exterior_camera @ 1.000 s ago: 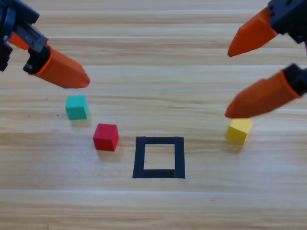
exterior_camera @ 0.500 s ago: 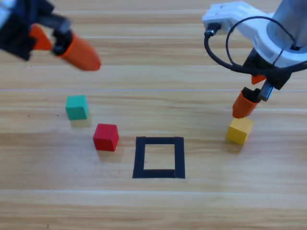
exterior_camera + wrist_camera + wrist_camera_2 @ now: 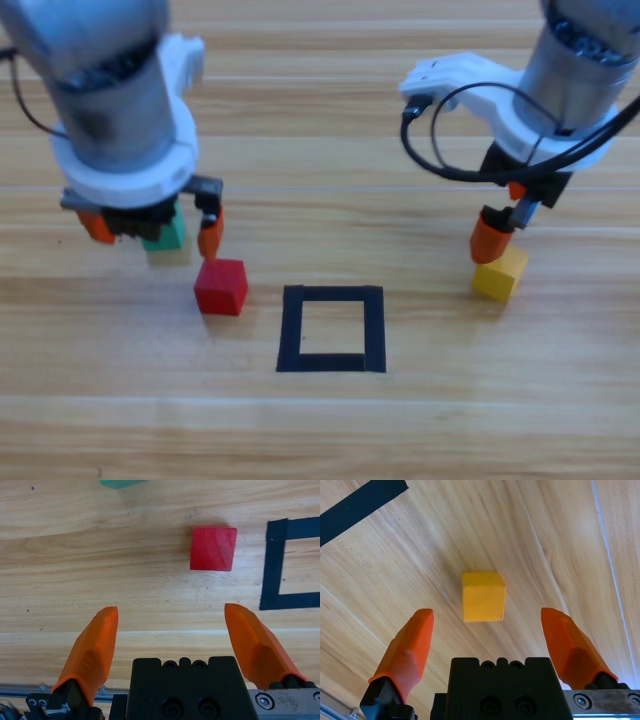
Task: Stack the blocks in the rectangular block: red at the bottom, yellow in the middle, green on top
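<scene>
**A:** Nothing stacked yet. Tape square (image 3: 331,329) sits bare, red cube (image 3: 221,286) just to its left. Left pincer (image 3: 172,627) hangs above, jaws wide apart, cube off-centre ahead.

**B:** So it needs to line up first. Right pincer (image 3: 492,630), also spread, hovers over the yellow cube (image 3: 499,273). Green cube (image 3: 167,237) is mostly hidden under the left arm.

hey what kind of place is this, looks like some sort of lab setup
Probably a robot test bench: a wooden table with a black tape square, a red cube and a yellow cube, and two arms above them.
</scene>
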`<state>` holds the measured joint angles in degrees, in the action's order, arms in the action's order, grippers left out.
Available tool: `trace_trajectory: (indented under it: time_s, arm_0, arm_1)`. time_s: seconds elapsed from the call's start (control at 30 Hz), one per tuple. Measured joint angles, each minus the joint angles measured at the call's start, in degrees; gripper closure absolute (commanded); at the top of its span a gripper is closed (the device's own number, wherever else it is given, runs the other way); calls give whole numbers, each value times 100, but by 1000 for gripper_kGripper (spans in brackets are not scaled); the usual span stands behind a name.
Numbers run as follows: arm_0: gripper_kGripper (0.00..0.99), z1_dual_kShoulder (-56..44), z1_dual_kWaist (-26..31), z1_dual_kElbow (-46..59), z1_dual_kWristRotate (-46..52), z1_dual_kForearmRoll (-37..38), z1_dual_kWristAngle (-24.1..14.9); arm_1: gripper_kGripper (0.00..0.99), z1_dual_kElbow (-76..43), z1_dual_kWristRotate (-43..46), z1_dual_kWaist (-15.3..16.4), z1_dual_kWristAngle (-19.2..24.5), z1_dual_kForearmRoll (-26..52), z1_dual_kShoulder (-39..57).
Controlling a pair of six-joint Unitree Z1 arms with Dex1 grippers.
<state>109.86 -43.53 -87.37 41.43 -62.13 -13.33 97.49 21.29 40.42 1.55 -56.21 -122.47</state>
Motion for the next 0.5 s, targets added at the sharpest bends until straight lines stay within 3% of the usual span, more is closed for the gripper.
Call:
trace_trajectory:
  time_s: [0.3,0.5]
  arm_0:
    - [40,246,20,-90,39,0,41]
    - [86,249,22,-359,29,9,269]
  arm_1:
    - [97,139,33,-18,0,0,-314]
    - [139,142,49,-24,0,0,-431]
